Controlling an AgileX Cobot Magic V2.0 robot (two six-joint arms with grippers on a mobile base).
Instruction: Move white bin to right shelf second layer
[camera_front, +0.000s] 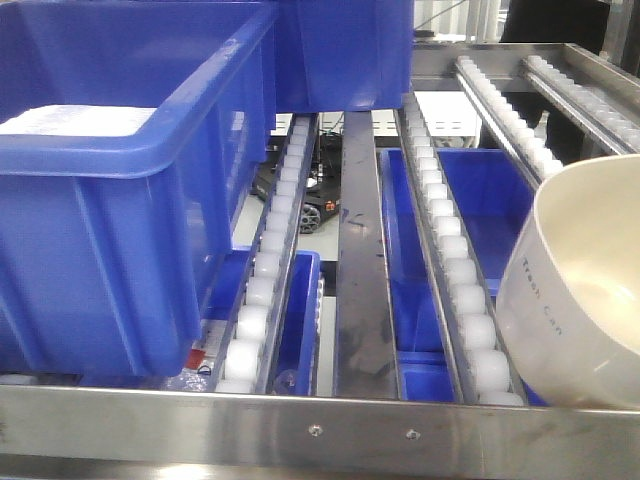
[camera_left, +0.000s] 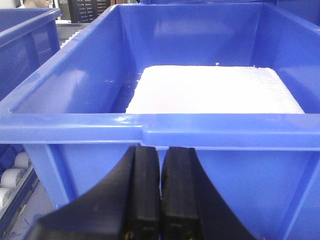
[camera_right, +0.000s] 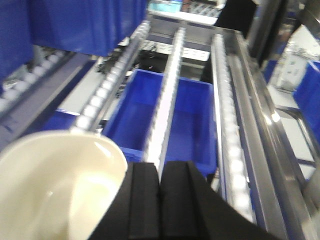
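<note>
The white bin (camera_front: 580, 290) is a glossy cream tub with grey lettering. It hangs tilted at the right of the front view, over the roller lane (camera_front: 452, 262) and the steel front rail (camera_front: 320, 432) of the shelf tier. In the right wrist view the bin (camera_right: 55, 185) sits at the lower left, with its rim running in under my right gripper (camera_right: 160, 167). That gripper's fingers are pressed together on the rim. My left gripper (camera_left: 161, 150) is shut and empty, right against the front wall of a blue crate (camera_left: 210, 131). Neither gripper shows in the front view.
A large blue crate (camera_front: 100, 200) stands on the left roller lanes, with another (camera_front: 345, 50) behind it. The crate in front of the left gripper holds a white foam slab (camera_left: 215, 90). Open blue crates (camera_right: 165, 110) sit on the tier below. More roller lanes (camera_right: 227, 125) run on the right.
</note>
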